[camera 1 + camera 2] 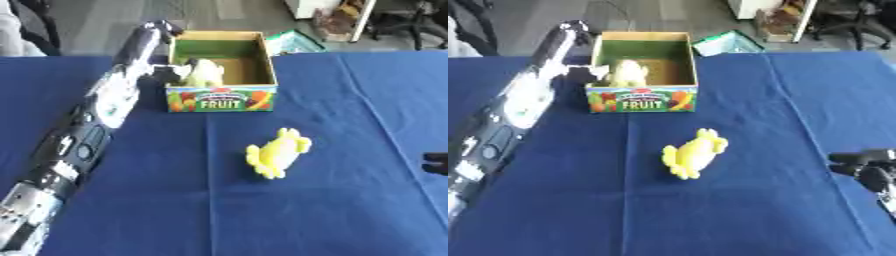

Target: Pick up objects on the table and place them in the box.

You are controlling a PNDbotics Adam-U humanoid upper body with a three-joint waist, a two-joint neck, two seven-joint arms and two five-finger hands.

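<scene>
Item 1, left robot hand (171,73): arm runs in from lower left, reaches up to the box's left wall; fingers open beside a pale yellow-white soft toy (204,72), which rests inside the box at its left side, not held

Item 2, box (260,55): cardboard, open top, green inner walls, brown floor, front panel w/ fruit pics and word "FRUIT"; sits just right of left robot hand, touching or nearly so, can't tell which

Item 3, yellow toy (693,154): bright yellow, frilly edges, lies tilted on the table, nearer the robot than the box, below and right of left robot hand, well apart from it; sits between the two hands, nothing touching it

Item 4, right robot hand (866,168): at right edge, raised well above the table, well right of yellow toy; dark fingers point left, look relaxed, hold nothing

Item 5, table (350,215): blue cloth w/ fold creases, carries box and yellow toy
</scene>
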